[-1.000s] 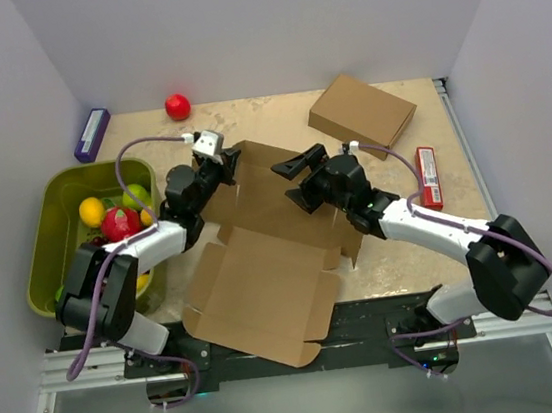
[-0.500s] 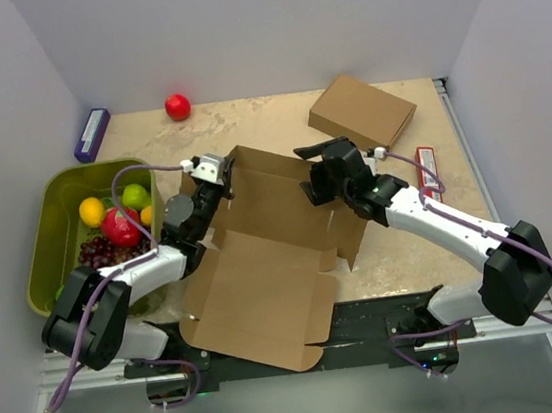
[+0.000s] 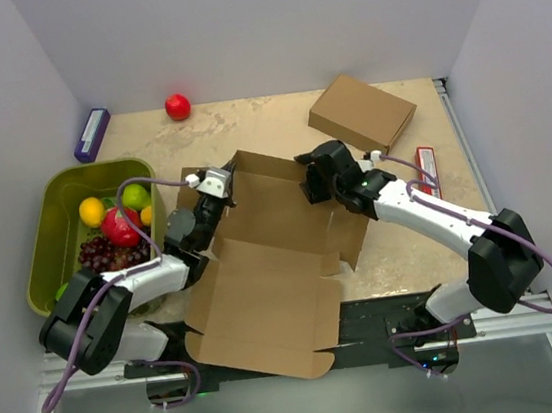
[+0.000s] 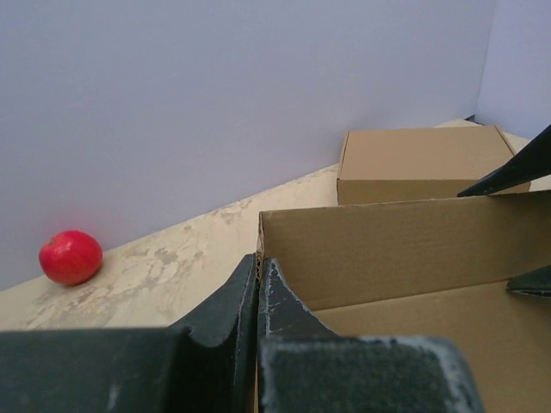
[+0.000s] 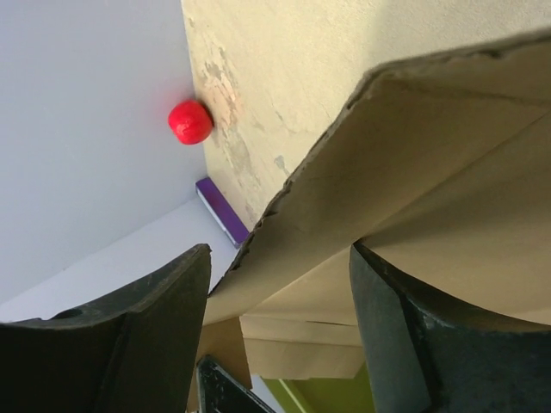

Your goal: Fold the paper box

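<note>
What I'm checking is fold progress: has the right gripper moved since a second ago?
Yes. The right gripper has shifted right, toward the closed carton at the back, and now sits open astride the paper box at its raised wall.

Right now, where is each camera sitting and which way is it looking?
Top external: above and behind the arms, looking down at the table; both arms show.
Left wrist: on the left arm, facing the back wall over the paper box; the left gripper, shut on cardboard, shows.
Right wrist: on the right arm, facing left across a box flap; the open right gripper shows.
Shared: the red ball appears in all three.
</note>
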Controlling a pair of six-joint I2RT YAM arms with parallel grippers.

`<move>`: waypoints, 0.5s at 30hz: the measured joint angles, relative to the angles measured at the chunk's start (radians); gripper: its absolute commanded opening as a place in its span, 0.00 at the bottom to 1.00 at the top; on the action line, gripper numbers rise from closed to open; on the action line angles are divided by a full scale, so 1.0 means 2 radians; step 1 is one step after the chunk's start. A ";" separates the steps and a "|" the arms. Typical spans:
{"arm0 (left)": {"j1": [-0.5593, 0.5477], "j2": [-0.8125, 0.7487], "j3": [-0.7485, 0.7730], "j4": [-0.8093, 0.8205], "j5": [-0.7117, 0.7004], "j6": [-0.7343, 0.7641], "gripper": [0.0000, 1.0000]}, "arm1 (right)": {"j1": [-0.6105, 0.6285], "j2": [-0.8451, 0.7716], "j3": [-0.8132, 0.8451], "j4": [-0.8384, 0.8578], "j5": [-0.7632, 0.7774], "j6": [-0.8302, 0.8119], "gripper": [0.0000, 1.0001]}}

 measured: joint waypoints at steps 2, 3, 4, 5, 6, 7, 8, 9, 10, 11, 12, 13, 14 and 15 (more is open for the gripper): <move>-0.008 0.000 -0.005 0.008 -0.010 0.011 0.00 | 0.002 0.001 0.000 -0.001 0.001 -0.002 0.62; -0.011 0.000 -0.008 0.012 -0.016 0.017 0.00 | 0.004 0.002 0.001 0.000 0.002 -0.003 0.59; -0.013 0.000 -0.010 0.014 -0.019 0.020 0.00 | 0.005 0.003 0.002 0.000 0.002 -0.003 0.56; -0.016 0.000 -0.013 0.019 -0.023 0.025 0.00 | 0.006 0.006 0.003 0.001 0.002 -0.004 0.53; -0.017 0.000 -0.016 0.022 -0.027 0.027 0.00 | 0.006 0.010 0.004 0.003 0.001 -0.005 0.45; -0.019 0.000 -0.019 0.025 -0.031 0.033 0.01 | 0.007 0.013 0.004 0.006 0.000 -0.006 0.40; -0.019 0.000 -0.020 0.025 -0.031 0.034 0.03 | 0.007 0.017 0.004 0.008 -0.001 -0.005 0.36; -0.021 0.000 -0.021 0.025 -0.036 0.036 0.05 | 0.007 0.021 0.004 0.010 -0.002 -0.006 0.30; -0.022 0.000 -0.022 0.025 -0.038 0.038 0.13 | 0.008 0.024 0.004 0.012 -0.003 -0.005 0.27; -0.023 0.000 -0.023 0.025 -0.042 0.038 0.17 | 0.009 0.026 0.004 0.013 -0.003 -0.006 0.25; -0.023 0.000 -0.023 0.025 -0.044 0.038 0.20 | 0.010 0.026 0.004 0.014 -0.004 -0.004 0.20; -0.024 0.000 -0.024 0.025 -0.047 0.038 0.28 | 0.011 0.026 0.004 0.014 -0.004 -0.004 0.19; -0.024 0.000 -0.025 0.026 -0.049 0.037 0.31 | 0.013 0.026 0.004 0.014 -0.006 -0.005 0.16; -0.025 -0.001 -0.026 0.026 -0.050 0.038 0.34 | 0.015 0.026 0.004 0.013 -0.005 -0.005 0.13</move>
